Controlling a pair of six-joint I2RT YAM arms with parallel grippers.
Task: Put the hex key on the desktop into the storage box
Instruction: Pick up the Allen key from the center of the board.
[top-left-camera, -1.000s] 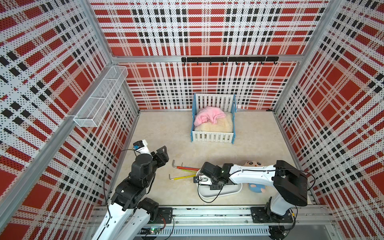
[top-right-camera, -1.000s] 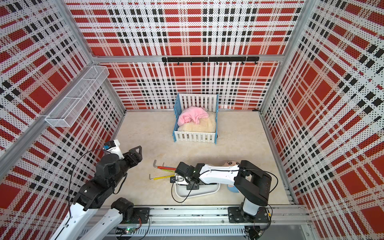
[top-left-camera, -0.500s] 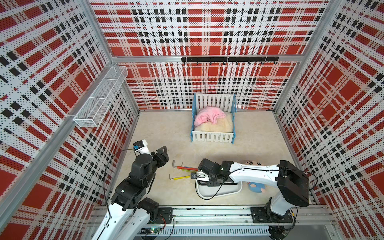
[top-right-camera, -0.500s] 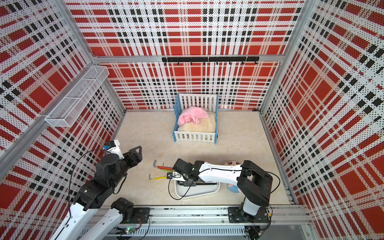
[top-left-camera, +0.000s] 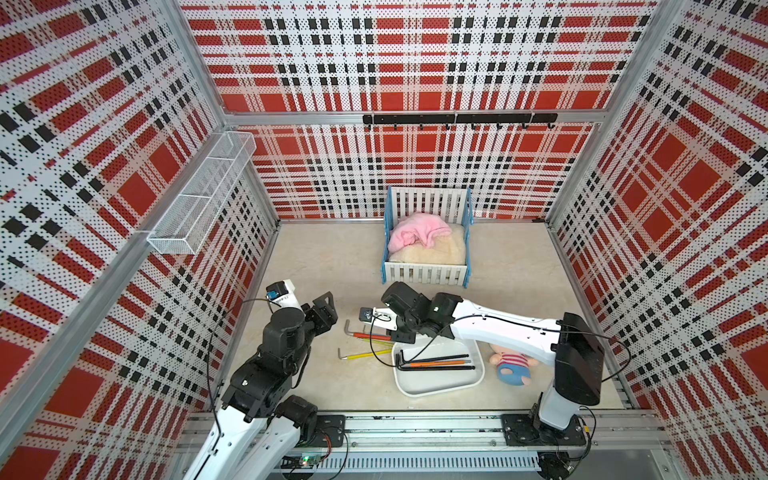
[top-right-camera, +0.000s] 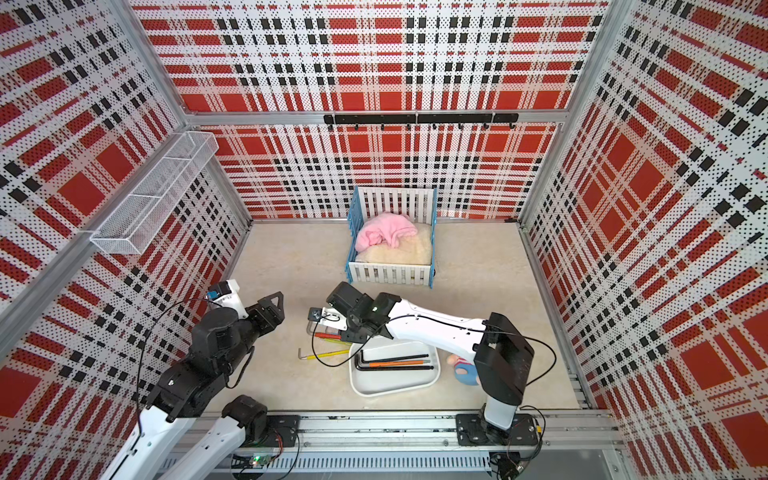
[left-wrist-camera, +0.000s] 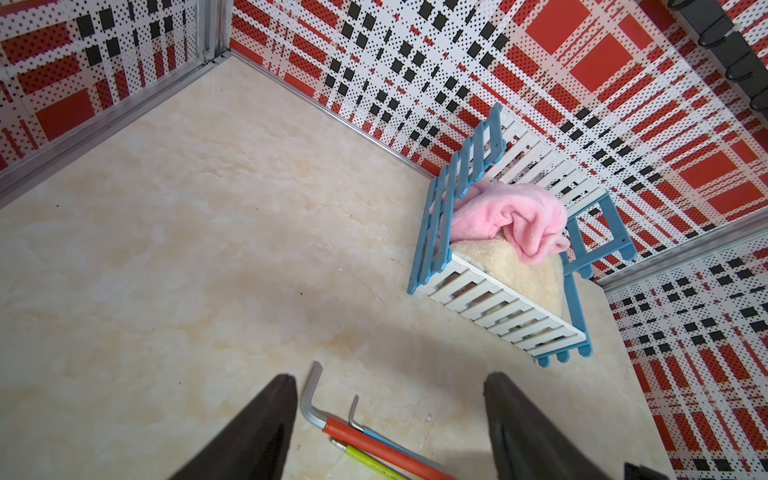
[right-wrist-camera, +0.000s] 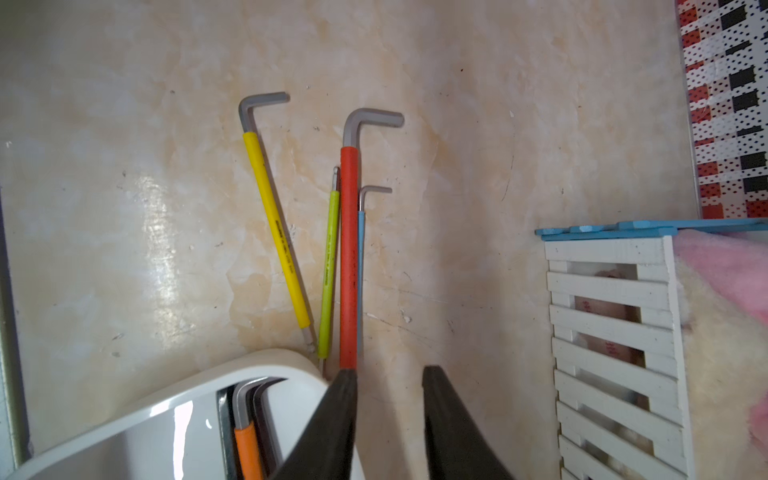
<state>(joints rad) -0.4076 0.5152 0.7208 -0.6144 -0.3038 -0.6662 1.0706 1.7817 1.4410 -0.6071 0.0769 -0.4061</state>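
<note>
Hex keys (right-wrist-camera: 348, 257) on the bench (top-left-camera: 332, 266) are where my right hand (right-wrist-camera: 390, 372) now sits. A second ago it hung over the storage box (top-left-camera: 436, 388); it has since moved off to the keys' ends just beside the rim, fingers slightly apart, gripping nothing. My left hand (left-wrist-camera: 390, 382) has not moved and is wide open and empty. One box, two hands; four keys on the bench, seemingly three in the box.

Hex keys (right-wrist-camera: 348, 257) on desktop (right-wrist-camera: 498, 124) — beside storage box (right-wrist-camera: 137, 440)
</note>
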